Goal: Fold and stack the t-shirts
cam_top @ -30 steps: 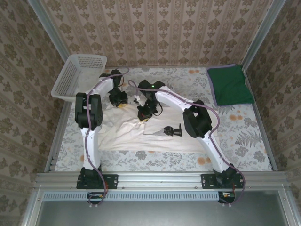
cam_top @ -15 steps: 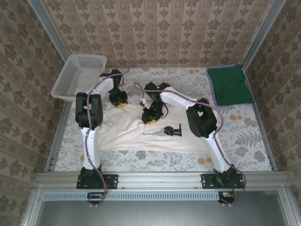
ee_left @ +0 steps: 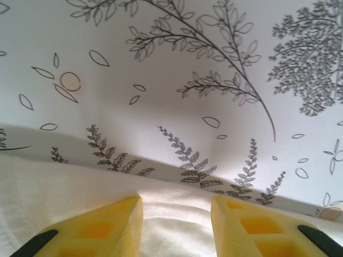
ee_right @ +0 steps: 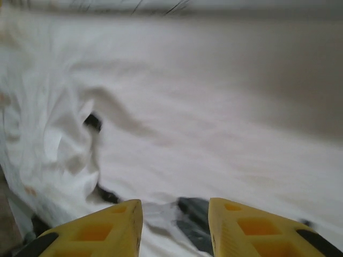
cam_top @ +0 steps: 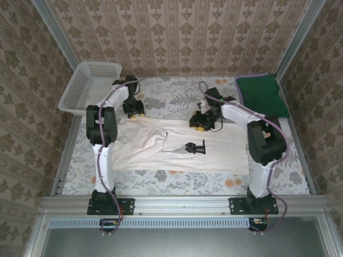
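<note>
- Left claw (ee_left: 177, 201): two yellow plastic wedge fingers (ee_left: 110, 225) with recessed pockets, parted by a moderate gap and gripping nothing. In the overhead view this claw (cam_top: 135, 113) sits at the far left edge of the cream-white t-shirt (cam_top: 225, 152).
- Left wrist view: the woven cream-white cloth lies under and between the fingertips. Its far edge forms a soft ridge just beyond them.
- Right claw (ee_right: 175, 203): the same yellow fingers (ee_right: 102, 227), parted about as far, with nothing pinched. In the overhead view it (cam_top: 200, 126) hovers at the shirt's far edge, right of centre.
- Right wrist view: the image is blurred. It shows rumpled pale cloth with folds at the left and dark patches near the fingertips.
- Cream-white t-shirt: spread wide and mostly flat across the middle of the bench (cam_top: 177, 99), with a small black print (cam_top: 196, 147) near its centre.
- Dark green t-shirt (cam_top: 261, 96): a folded rectangle with purplish edging at the far right corner, well apart from both claws.
- Bench cover: a smooth pale sheet printed with ferns and leaves.
- White mesh basket (cam_top: 88, 85): tilted at the far left corner.
- Arms: the left arm rises from its base and reaches far. The right arm bends at the elbow and reaches far and left.
</note>
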